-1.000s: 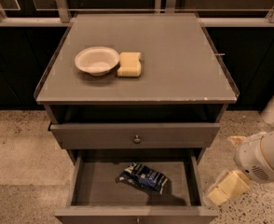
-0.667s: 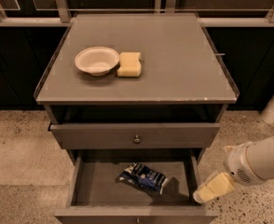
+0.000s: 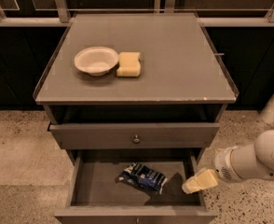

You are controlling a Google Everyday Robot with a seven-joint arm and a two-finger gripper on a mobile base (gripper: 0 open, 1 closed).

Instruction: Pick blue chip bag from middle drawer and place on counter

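The robot's cream-coloured two-part hand (image 3: pixel 198 181) sits at the lower right of the frame, just above the right wall of the open drawer near its front corner, carried on a thick white arm (image 3: pixel 253 160) that enters from the right edge. The hand is fully open, and it holds nothing. It points leftward and down, which looks like an approach that clears the drawer wall before dropping in. To its left, apart from it, the small dark navy-blue glossy chip bag (image 3: pixel 142 177) lies flat and slightly askew near the centre of the wide dark grey middle drawer (image 3: pixel 94 186), pulled out far enough to leave the bag open to reach from above. Above that, a grey closed drawer with a small round knob (image 3: pixel 136 139) fronts the cabinet. In the upper half of the frame lies the flat matte grey counter (image 3: pixel 183 59); a shallow pale bowl (image 3: pixel 96 59) and a yellow sponge block (image 3: pixel 128 64) sit touching at its left – the right half looks the likelier spot for the bag.
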